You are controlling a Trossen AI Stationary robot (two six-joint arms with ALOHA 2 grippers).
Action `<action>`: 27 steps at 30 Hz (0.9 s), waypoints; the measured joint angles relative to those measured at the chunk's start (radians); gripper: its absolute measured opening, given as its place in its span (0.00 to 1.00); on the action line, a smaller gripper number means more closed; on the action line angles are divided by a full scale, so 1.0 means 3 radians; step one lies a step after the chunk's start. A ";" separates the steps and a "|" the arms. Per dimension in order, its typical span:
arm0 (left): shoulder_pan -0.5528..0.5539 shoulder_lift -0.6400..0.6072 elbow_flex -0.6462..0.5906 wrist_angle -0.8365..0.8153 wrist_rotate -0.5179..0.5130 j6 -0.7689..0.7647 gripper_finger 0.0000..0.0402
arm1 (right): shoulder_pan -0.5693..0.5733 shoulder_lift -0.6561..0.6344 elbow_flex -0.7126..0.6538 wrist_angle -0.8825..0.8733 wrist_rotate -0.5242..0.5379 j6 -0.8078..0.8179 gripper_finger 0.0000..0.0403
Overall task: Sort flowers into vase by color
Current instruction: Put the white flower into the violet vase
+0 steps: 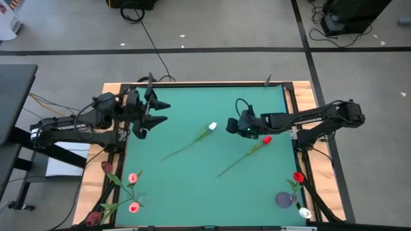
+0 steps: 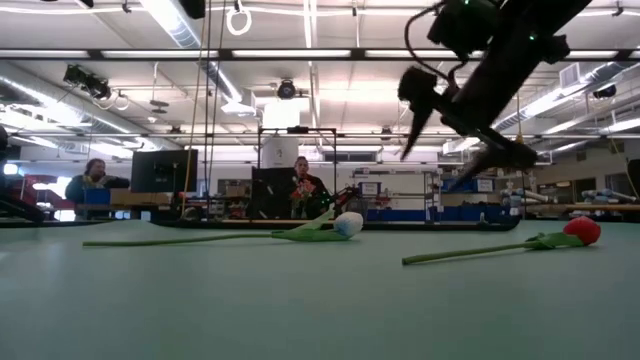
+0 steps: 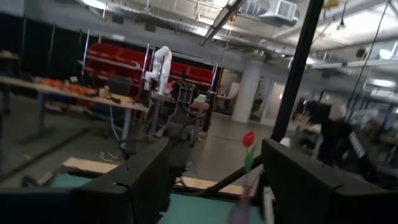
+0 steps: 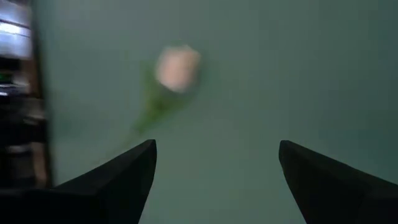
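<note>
- Over on the left, the left tool [image 1: 151, 112] hangs above the far-left corner of the tabletop [image 1: 192, 186], its fingers spread wide and holding nothing.
- Near the left corner, pink flowers [image 1: 133, 192] and dark red ones stand bunched; what holds them is cut off at the edge.
- Mid-table lies the white tulip [image 1: 212, 126], head toward the far right and stem running near-left.
- Just right of that head hovers the right tool [image 1: 230, 128], wide open and empty; this arm is clearly nearer.
- The red tulip [image 1: 266, 139] lies parallel, beside it.
- By the near-right corner stand a red and a white bloom; their vase [image 1: 284, 200] is hard to make out.
</note>
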 joint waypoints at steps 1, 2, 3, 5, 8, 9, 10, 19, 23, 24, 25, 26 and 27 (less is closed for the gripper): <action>-0.0001 0.0000 0.0000 -0.0001 0.0000 -0.0073 0.64 | 0.0000 0.0021 0.0000 -0.0106 -0.0104 0.0084 0.86; 0.0000 0.0000 0.0000 0.0000 0.0000 -0.0138 0.64 | 0.0004 0.0037 0.0000 -0.0196 -0.0200 0.0167 0.86; 0.0000 0.0000 0.0000 0.0000 0.0000 -0.0198 0.64 | 0.0015 0.0043 0.0000 -0.0295 -0.0303 0.0249 0.86; -0.0001 -0.0001 0.0000 0.0003 0.0000 -0.0251 0.64 | 0.0057 0.0042 0.0000 -0.0517 -0.0432 0.0416 0.86; -0.0001 0.0000 0.0000 0.0052 0.0000 -0.0256 0.64 | 0.0144 0.0011 0.0000 -0.0722 -0.0543 0.0686 0.86; -0.0001 -0.0003 0.0000 0.0053 0.0000 -0.0257 0.64 | 0.0174 0.0004 0.0000 -0.0741 -0.0568 0.0757 0.86; 0.0000 -0.0003 0.0000 0.0056 0.0000 -0.0257 0.64 | 0.0205 0.0005 0.0000 -0.0728 -0.0590 0.0828 0.86; -0.0001 0.0000 -0.0001 0.0098 0.0000 -0.0987 0.64 | 0.0286 0.0106 0.0000 -0.0274 -0.0448 0.1122 0.86; 0.0037 0.0003 -0.0001 0.0083 -0.0195 -0.0791 0.64 | 0.0263 0.0140 0.0001 -0.0059 -0.0203 0.0995 0.86; 0.0049 0.0010 -0.0001 0.0030 -0.0275 -0.0646 0.64 | 0.0264 0.0138 0.0001 -0.0055 -0.0133 0.0993 0.86; 0.0064 0.0010 -0.0001 -0.0043 -0.0309 -0.0583 0.64 | 0.0264 0.0137 0.0001 -0.0030 -0.0077 0.0985 0.86; 0.0076 0.0013 -0.0003 -0.0121 -0.0320 -0.0586 0.64 | 0.0264 0.0137 0.0001 -0.0008 -0.0038 0.0945 0.86; 0.0083 0.0023 -0.0004 -0.0162 -0.0318 -0.0645 0.64 | 0.0264 0.0136 0.0001 -0.0005 -0.0035 0.0902 0.86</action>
